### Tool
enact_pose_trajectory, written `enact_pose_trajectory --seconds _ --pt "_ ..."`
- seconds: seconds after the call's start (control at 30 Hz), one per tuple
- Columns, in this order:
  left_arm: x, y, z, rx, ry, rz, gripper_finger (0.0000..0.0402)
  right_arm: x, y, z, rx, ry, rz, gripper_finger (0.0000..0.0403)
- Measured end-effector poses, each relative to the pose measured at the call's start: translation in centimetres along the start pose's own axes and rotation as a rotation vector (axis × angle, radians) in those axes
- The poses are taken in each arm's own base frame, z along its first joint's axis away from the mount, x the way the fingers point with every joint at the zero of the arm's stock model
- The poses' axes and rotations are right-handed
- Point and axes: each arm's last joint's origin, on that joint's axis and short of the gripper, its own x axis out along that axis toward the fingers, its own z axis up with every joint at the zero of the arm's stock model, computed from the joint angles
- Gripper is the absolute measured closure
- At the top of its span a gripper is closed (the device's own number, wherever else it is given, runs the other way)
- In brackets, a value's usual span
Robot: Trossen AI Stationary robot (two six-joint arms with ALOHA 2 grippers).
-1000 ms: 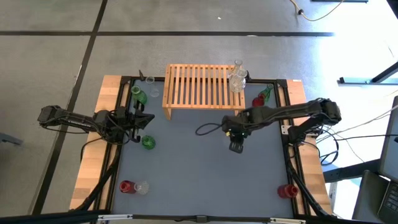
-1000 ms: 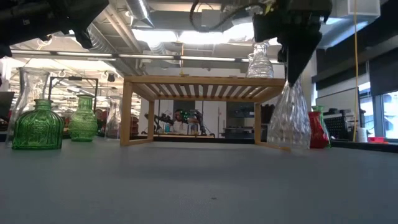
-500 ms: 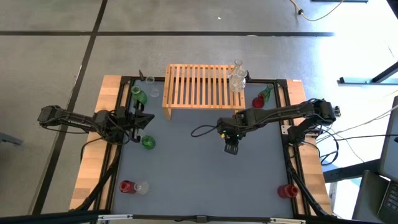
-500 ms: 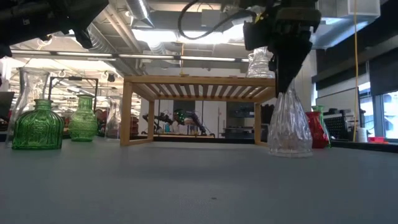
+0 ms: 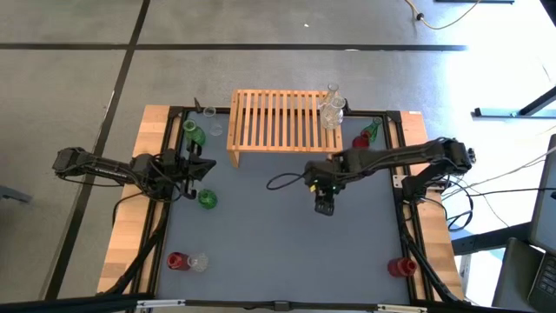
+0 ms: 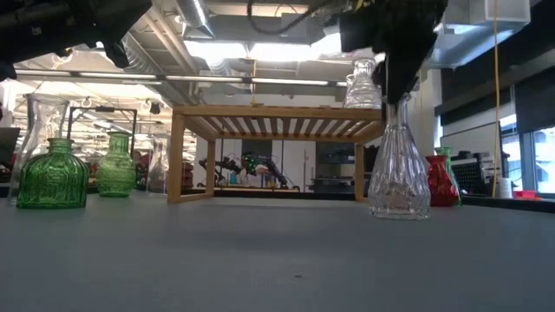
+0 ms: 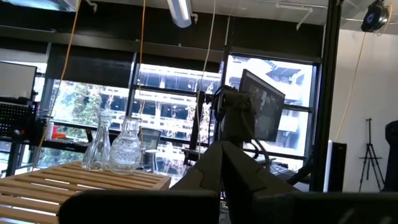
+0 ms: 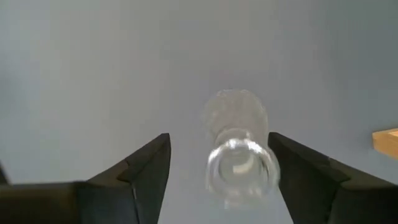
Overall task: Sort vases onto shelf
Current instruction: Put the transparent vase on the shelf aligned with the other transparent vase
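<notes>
Your right gripper [image 8: 217, 177] hangs directly over the clear vase [image 6: 399, 165], fingers spread wide to either side of its mouth with gaps showing, so nothing is gripped. The vase stands upright on the table [image 5: 261, 235] in front of the shelf [image 5: 280, 120], near the shelf's right front leg, its long axis vertical and pointing straight up at the gripper. Judging by that alignment, a regrasp calls for a straight descent onto the neck before closing. Your left gripper [image 5: 193, 167] waits closed and empty off the shelf's left front corner, well apart from this vase, so the right arm is the nearer one.
</notes>
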Motion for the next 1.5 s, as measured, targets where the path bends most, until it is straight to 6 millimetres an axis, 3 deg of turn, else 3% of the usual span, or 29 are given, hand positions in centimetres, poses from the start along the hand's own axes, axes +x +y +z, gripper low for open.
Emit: enact_pose_trajectory --seconds 0.37,0.5,0.73,0.93,1.17,1.5 --pt "0.0 0.0 -0.1 -0.005 0.014 0.001 0.0399 -6.4 -0.1 -1.9 -0.002 -0.217 -0.041 0.0153" --pt "0.0 0.0 -0.2 -0.020 0.017 -0.009 0.0399 -7.2 0.4 -3.8 -0.034 -0.322 -0.087 0.0153" --pt "0.0 -0.1 -0.2 -0.030 0.019 -0.025 0.0399 -5.4 0.9 -7.9 -0.044 -0.497 -0.069 0.0152" --pt "0.0 -0.1 -0.2 -0.030 0.018 -0.021 0.0399 -2.6 0.7 -10.1 -0.040 -0.649 -0.059 0.0152" --pt "0.0 -0.1 -0.2 -0.030 0.018 -0.021 0.0399 0.5 0.2 -10.6 -0.033 -0.724 -0.109 0.0152" --pt "0.0 -0.1 -0.2 -0.025 0.018 -0.021 0.0399 2.2 0.7 -9.6 -0.031 -0.704 -0.131 0.0152"
